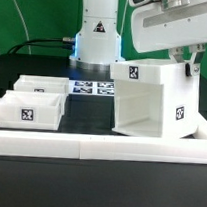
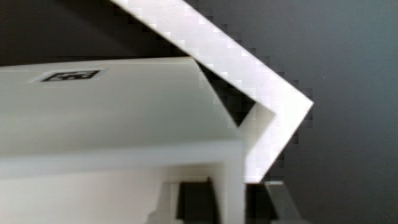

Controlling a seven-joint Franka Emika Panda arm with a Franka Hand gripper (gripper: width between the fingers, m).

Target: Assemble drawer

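The drawer's tall white housing [image 1: 146, 105] stands at the exterior view's right, open side toward the camera, with a tag on its top and one on its side. My gripper [image 1: 185, 59] comes down on its upper right edge. In the wrist view the housing's tagged face [image 2: 107, 120] fills much of the left half, and a thin white wall runs between my dark fingers [image 2: 196, 202]; the gripper [image 2: 237, 200] is shut on that wall. Two small open-top trays, one behind [image 1: 43, 86] and one in front [image 1: 29, 112], sit at the exterior view's left, each with a tag.
A long low white bar [image 1: 99, 143] runs along the front and turns up at the right of the housing; it shows as a bent white strip in the wrist view [image 2: 214, 50]. The marker board [image 1: 93, 88] lies to the right of the back tray. The robot base [image 1: 96, 36] stands at the back.
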